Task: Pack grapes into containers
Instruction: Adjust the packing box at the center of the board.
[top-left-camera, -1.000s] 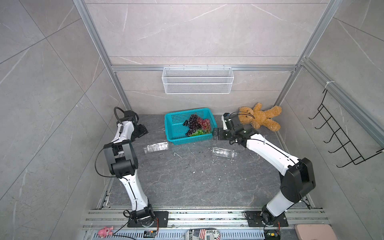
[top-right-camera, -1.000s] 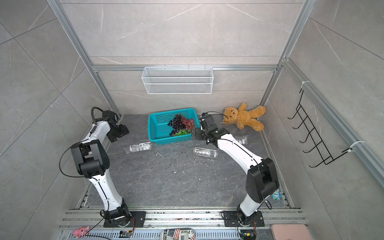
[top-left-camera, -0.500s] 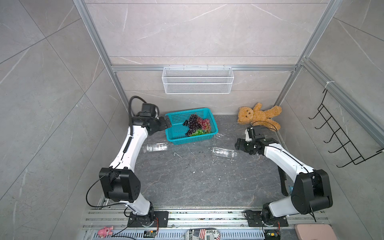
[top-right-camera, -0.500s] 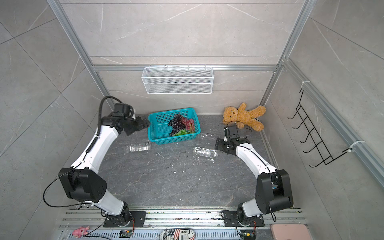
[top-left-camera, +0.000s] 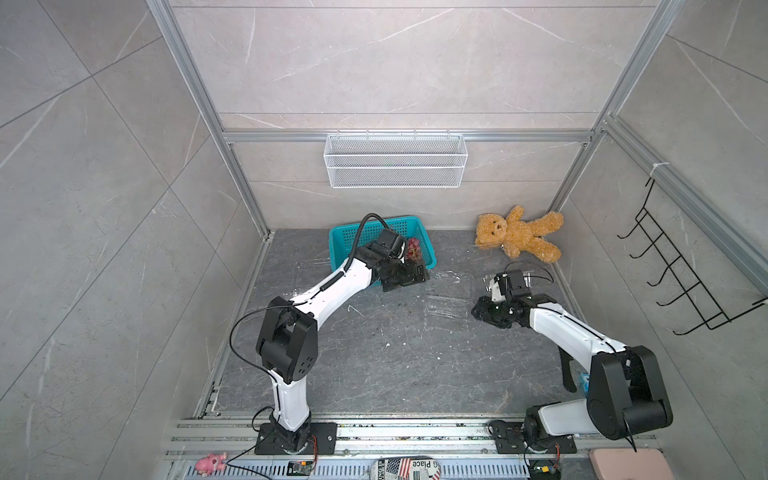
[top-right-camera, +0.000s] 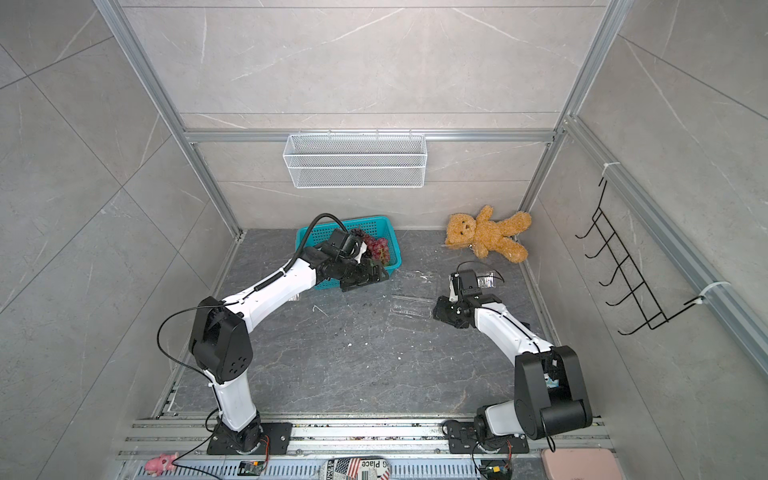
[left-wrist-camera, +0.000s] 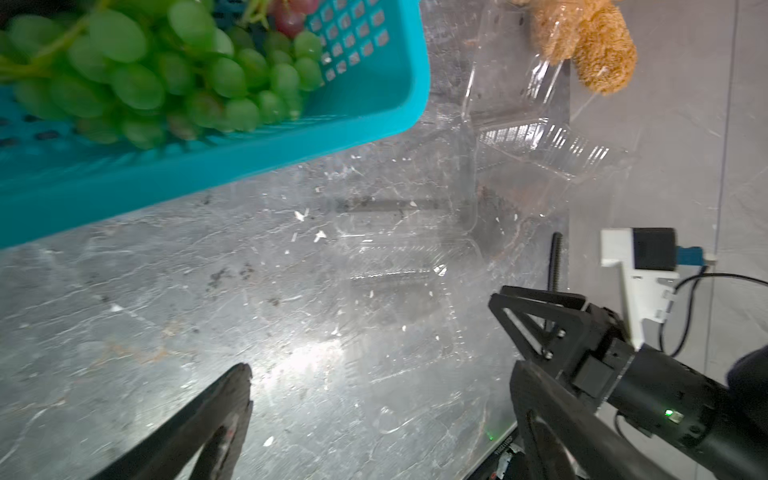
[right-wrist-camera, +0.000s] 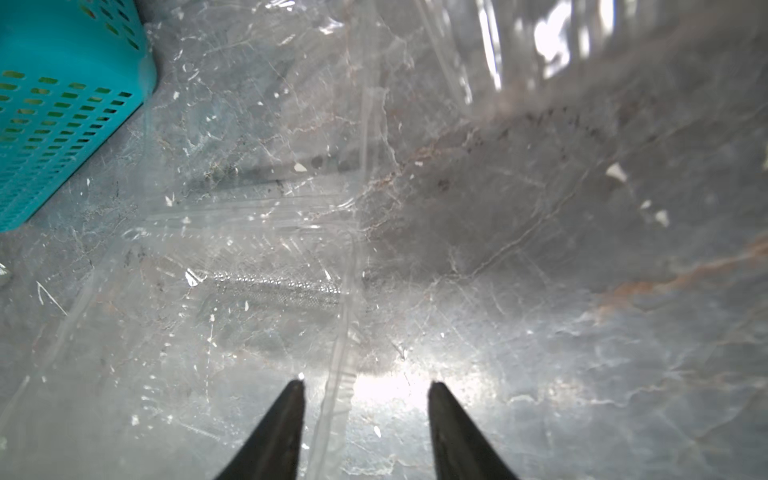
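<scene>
the left gripper (left-wrist-camera: 380, 370) is hovering with its fingers (left-wrist-camera: 224, 411) spread wide, holding nothing, just beside the teal basket (left-wrist-camera: 291, 137) where the grapes (left-wrist-camera: 166, 79) are lying. the right gripper (right-wrist-camera: 366, 381) is standing half open, straddling the thin edge of a clear container (right-wrist-camera: 257, 286) on the table (right-wrist-camera: 582, 332), with a gap showing on either side.

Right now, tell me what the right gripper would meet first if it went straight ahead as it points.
The clear ribbed plastic clamshell container lying just ahead; its rim seems to run between the fingers of the right gripper, though the transparent plastic leaves depth unclear.
</scene>
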